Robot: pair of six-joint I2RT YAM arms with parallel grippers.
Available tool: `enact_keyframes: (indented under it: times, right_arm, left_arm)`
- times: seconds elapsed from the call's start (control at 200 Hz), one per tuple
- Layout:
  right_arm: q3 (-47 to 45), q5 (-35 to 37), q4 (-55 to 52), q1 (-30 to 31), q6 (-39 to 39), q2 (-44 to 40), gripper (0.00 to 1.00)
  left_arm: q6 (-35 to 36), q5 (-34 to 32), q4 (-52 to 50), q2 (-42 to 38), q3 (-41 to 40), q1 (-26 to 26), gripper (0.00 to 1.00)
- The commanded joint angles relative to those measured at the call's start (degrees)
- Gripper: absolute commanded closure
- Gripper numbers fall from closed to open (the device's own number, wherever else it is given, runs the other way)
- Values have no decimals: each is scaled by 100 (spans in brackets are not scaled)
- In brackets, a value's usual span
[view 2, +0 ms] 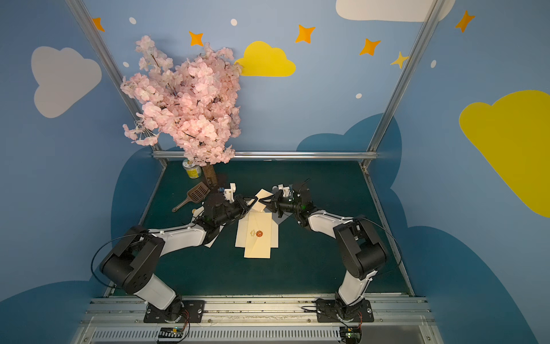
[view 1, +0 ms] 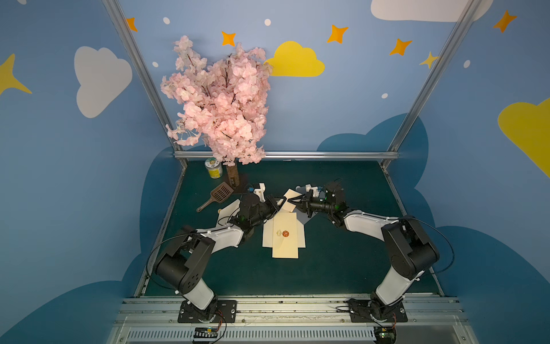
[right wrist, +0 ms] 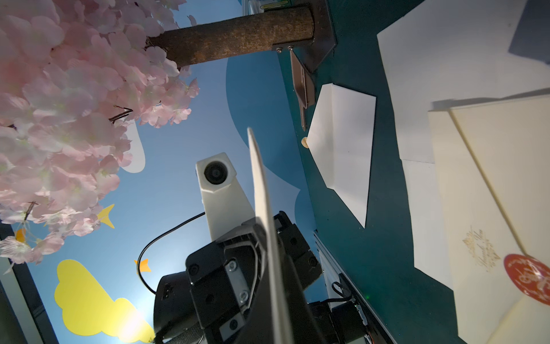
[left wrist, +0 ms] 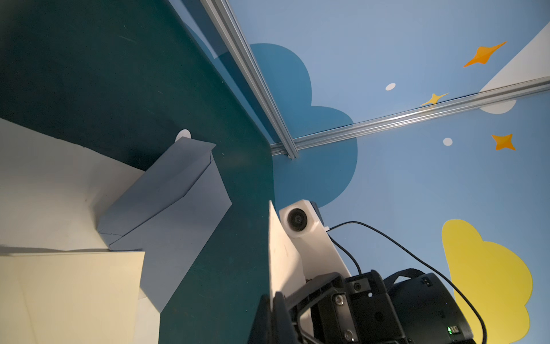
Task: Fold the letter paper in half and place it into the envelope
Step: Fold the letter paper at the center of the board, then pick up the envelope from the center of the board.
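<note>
Clamping the paper aloft, left gripper and right gripper have yet to slip it into the envelope.

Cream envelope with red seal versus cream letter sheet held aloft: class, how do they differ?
The cream envelope lies flat atop pale sheets; the cream letter sheet hangs aloft, pinched by the left end effector and right end effector. The envelope bears a round red seal; the sheet looks plain. Both are cream paper.

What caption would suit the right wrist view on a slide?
The shut left gripper holds cream letter paper edge-on, near a cream envelope with a red wax seal.
</note>
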Motion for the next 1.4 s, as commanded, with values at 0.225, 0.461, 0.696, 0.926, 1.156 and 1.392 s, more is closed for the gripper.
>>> enact_keyframes:
  times: [0.225,0.461,0.696,0.926,1.156,1.392]
  right_arm:
    - [188,-361,-526,-254,-484,-160,100]
    - [632,-509,-2892,-525,-2175,-656,100]
    - [1314,10,-5714,-730,-3869,-995,100]
    - [1300,224,-6613,-1007,-4299,-1499,100]
    - [921,147,-7111,-1259,-4405,-2177,100]
    - [564,-26,-7188,-1466,-4404,-2503,100]
  left_arm:
    - [140,434,133,362,464,73,88]
    - [1224,691,-1980,518,1434,196,0]
    - [3488,485,-4921,1210,3435,171,0]
    - [4793,296,-5953,2166,4786,121,2]
    - [5612,139,-6561,3301,6061,-101,10]
    - [5435,112,-6802,4175,7051,-117,21]
